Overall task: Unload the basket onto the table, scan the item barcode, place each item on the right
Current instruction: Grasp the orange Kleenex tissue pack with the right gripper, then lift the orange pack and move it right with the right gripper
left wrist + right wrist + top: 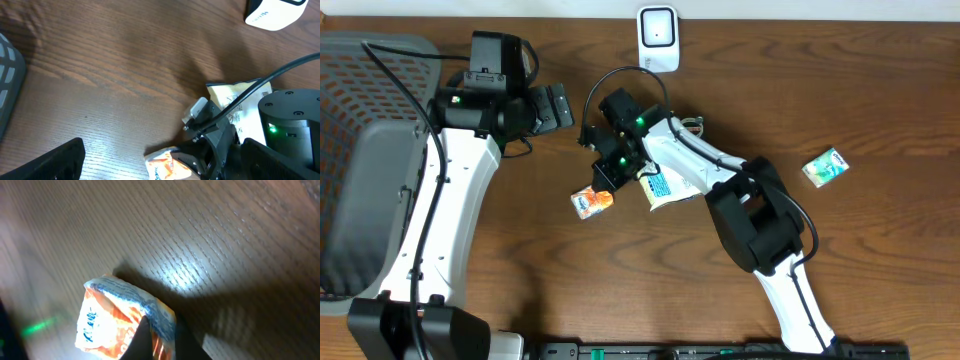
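Right fingers (140, 345) clamped on the crimped edge of an orange packet (115, 320), near mid-surface (880, 80). Left fingers (558, 103) wide apart, empty. Grasp apparently made; carrying to the white scanner (658, 38) at the far edge and showing the barcode not yet done. Blue writing on packet, too blurred to read.

Nothing legible. Orange packet (115, 320): blue lettering, blurred. White packet (222, 94), mid-table: fine black print, too small. Scanner (272, 12), far table edge: grey lettering, unreadable.
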